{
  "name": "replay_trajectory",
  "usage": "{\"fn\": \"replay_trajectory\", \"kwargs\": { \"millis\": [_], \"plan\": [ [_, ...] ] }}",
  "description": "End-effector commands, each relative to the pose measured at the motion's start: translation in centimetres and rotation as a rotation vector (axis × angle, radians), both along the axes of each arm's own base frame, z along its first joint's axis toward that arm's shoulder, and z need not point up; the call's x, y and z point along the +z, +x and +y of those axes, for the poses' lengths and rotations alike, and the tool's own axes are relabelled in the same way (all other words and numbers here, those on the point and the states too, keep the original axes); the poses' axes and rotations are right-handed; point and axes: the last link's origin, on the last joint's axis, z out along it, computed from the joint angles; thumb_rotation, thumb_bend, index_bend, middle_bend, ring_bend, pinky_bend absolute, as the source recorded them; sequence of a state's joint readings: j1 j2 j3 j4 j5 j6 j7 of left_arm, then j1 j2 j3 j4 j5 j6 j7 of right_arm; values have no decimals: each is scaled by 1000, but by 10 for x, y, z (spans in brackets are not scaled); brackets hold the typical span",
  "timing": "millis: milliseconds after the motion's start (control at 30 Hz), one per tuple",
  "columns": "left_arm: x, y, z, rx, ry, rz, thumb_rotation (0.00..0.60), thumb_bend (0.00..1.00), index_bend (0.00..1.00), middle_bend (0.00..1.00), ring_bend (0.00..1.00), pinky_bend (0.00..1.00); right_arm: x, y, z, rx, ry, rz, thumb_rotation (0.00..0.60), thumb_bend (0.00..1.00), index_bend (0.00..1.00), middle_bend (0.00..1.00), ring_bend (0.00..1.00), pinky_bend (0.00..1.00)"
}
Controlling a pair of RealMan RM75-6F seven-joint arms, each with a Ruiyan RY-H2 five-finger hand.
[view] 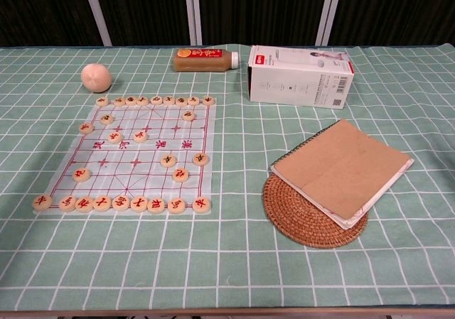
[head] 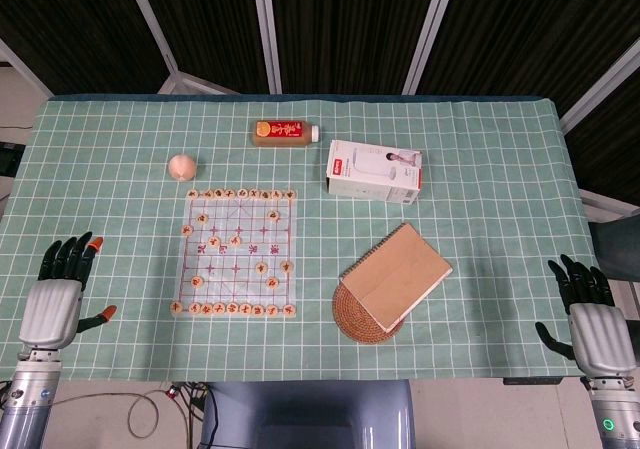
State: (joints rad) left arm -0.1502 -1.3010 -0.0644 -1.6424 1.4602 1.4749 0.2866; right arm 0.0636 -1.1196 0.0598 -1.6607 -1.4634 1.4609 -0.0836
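Chessboard (head: pixel 238 252) lies left of centre in the head view, a clear sheet with red lines, round wooden pieces (head: pixel 233 310) along its top and bottom edges and a few scattered between. Their red and dark characters are too small to read here. Above it a bottle (head: pixel 285 131) lies on its side with an orange label I cannot read, and a peach ball (head: pixel 181 166) sits to the upper left. A white box (head: pixel 374 170) with a red end sits right of centre; below it a brown notebook (head: pixel 397 274) rests tilted on a wicker mat (head: pixel 356 319). All sit on a green checked cloth (head: pixel 500 159).

Left hand (head: pixel 58 294) hovers at the lower left edge, fingers spread, holding nothing. Right hand (head: pixel 588 314) is at the lower right edge, fingers also apart and empty.

Chest view shows no hands. The chessboard (view: pixel 146 152) fills the left, the ball (view: pixel 95 77) upper left, the bottle (view: pixel 207 60) top centre, the box (view: pixel 299 77) upper right with unreadable small print, and the notebook (view: pixel 345 168) on the mat (view: pixel 302 223) lower right.
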Motion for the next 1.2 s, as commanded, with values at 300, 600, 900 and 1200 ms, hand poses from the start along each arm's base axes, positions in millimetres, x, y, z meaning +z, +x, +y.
{"fn": "replay_trajectory", "kwargs": {
  "millis": [300, 600, 900, 1200],
  "plan": [
    [0, 0, 0, 2, 0, 1, 600, 24, 0, 0, 0, 0, 0, 0, 0, -1, 0, -2, 600, 345, 0, 0, 0, 0],
    [-1, -1, 3, 11, -2, 0, 600, 24, 0, 0, 0, 0, 0, -1, -1, -12, -1, -1, 600, 345, 0, 0, 0, 0],
    [0, 0, 1, 8, 1, 7, 600, 24, 0, 0, 0, 0, 1, -1, 0, -4, -4, 4, 600, 344, 0, 0, 0, 0],
    [0, 2, 4, 4, -7, 24, 600, 24, 0, 2, 0, 12, 1, -1, 0, -8, -3, 1, 600, 344, 0, 0, 0, 0]
  ]
}}
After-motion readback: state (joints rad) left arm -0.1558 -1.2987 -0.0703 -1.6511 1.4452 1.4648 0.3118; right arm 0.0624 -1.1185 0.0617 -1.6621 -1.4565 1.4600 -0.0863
